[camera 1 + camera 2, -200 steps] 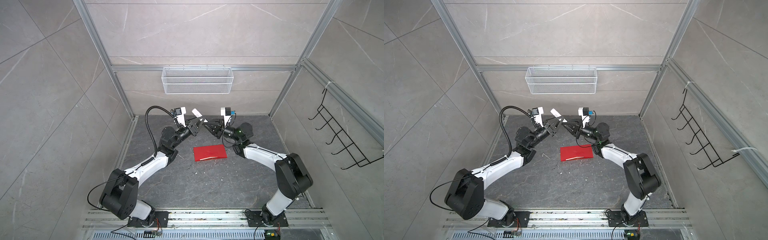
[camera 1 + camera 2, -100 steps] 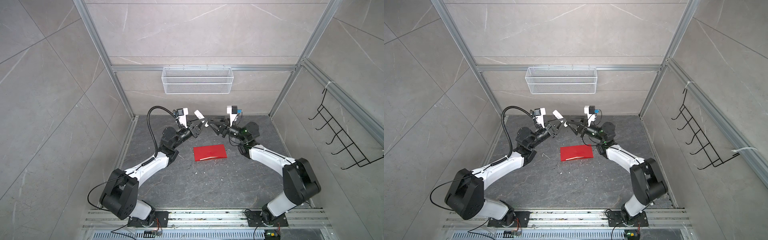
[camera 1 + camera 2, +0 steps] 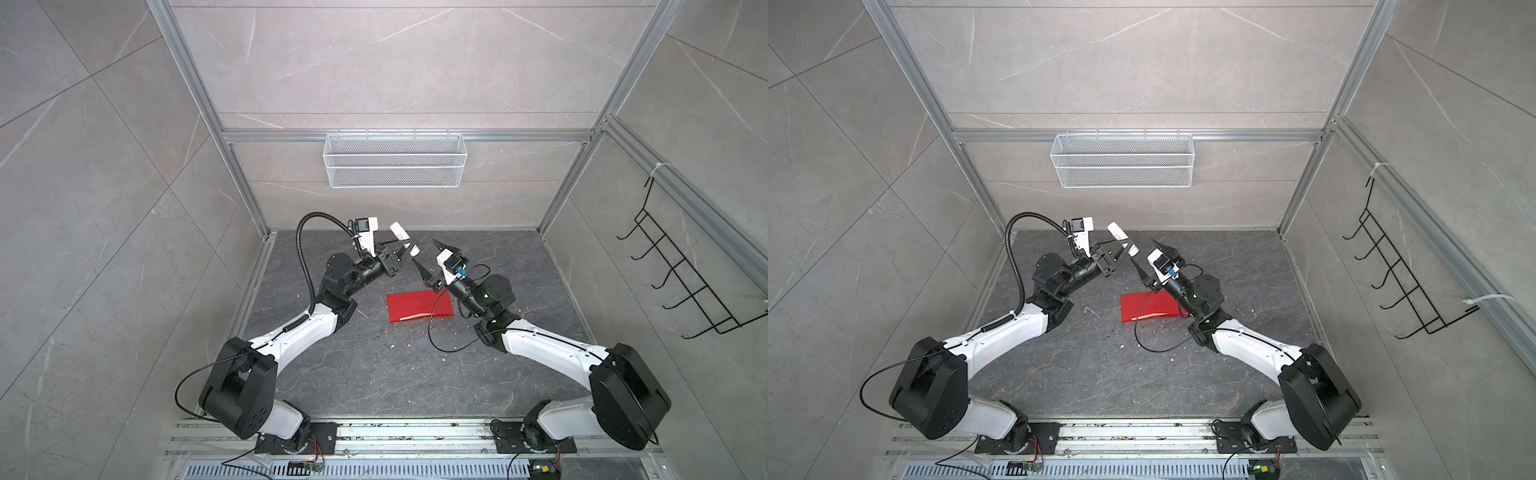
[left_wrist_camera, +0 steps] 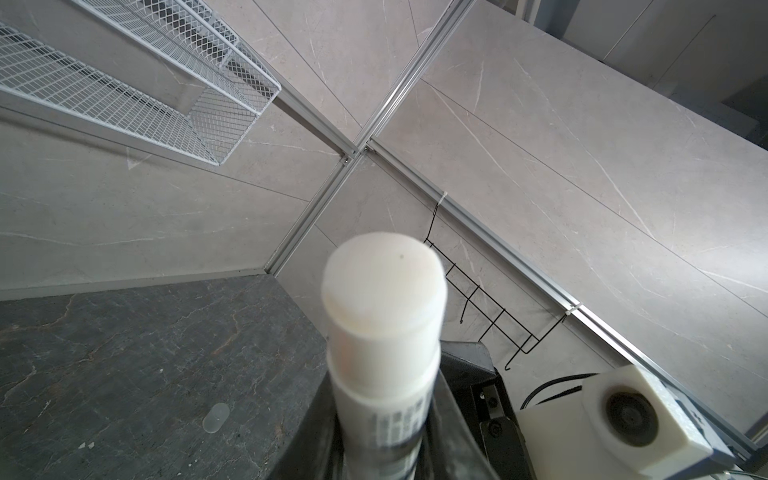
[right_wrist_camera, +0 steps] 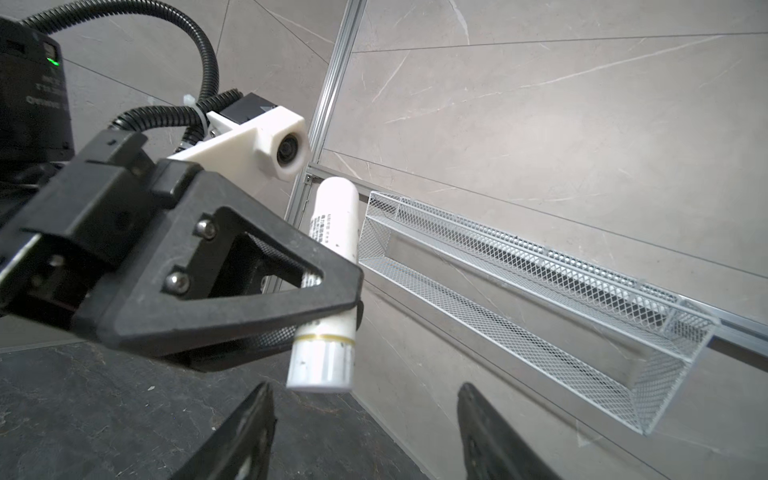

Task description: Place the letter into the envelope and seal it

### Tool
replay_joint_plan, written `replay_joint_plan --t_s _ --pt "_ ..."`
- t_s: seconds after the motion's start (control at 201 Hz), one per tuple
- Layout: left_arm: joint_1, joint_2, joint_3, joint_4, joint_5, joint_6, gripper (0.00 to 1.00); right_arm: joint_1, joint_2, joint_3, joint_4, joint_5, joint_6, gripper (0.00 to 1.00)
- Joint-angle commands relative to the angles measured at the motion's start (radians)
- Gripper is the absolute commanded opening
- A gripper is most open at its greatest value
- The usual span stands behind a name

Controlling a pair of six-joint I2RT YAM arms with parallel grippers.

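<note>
Currently the left end effector [image 3: 402, 248] is clamped across the middle of a white tube [image 3: 399, 232], held tilted above the rear of the table [image 3: 374, 374]; the tube's printing is too small to read. The right end effector [image 3: 424, 250] has its jaws apart, just beside the tube's lower end, not touching. The red envelope [image 3: 409, 309] lies flat on the table, its right end hidden under the right wrist. Pale strip along its near edge: cannot tell what. Small translucent bit [image 4: 216, 417] on the table, blurred, unidentifiable.
</note>
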Motion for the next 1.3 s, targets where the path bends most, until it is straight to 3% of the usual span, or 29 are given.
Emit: replay_joint_plan --t_s 0.0,0.687,0.812,0.876,0.951,1.031,1.18,1.24,1.295 --pt "0.000 0.000 0.009 0.051 0.014 0.017 0.00 0.022 0.025 0.030 0.047 0.060 -0.057 0.64" --pt "-0.001 -0.007 -0.002 0.051 0.014 0.021 0.00 0.068 0.085 0.088 0.031 0.103 -0.093 0.17" --pt "-0.001 -0.007 -0.004 0.052 0.014 0.022 0.00 0.068 0.078 0.093 0.029 0.112 -0.039 0.01" --pt "-0.001 -0.007 -0.006 0.053 0.014 0.024 0.00 0.058 0.066 0.100 0.024 0.097 0.046 0.00" --pt "-0.001 -0.009 -0.007 0.052 0.017 0.027 0.00 0.002 0.050 0.121 -0.018 -0.013 0.217 0.00" --pt "-0.001 -0.012 -0.007 0.054 0.022 0.031 0.00 -0.122 0.073 0.181 -0.030 -0.226 0.596 0.00" --pt "0.000 -0.012 -0.009 0.069 0.029 0.033 0.00 -0.249 0.226 0.273 0.303 -0.477 1.189 0.00" --pt "-0.001 -0.012 -0.010 0.070 0.029 0.033 0.00 -0.261 0.284 0.311 0.417 -0.518 1.337 0.00" --pt "-0.001 -0.012 -0.010 0.071 0.029 0.031 0.00 -0.263 0.310 0.338 0.413 -0.548 1.399 0.00"
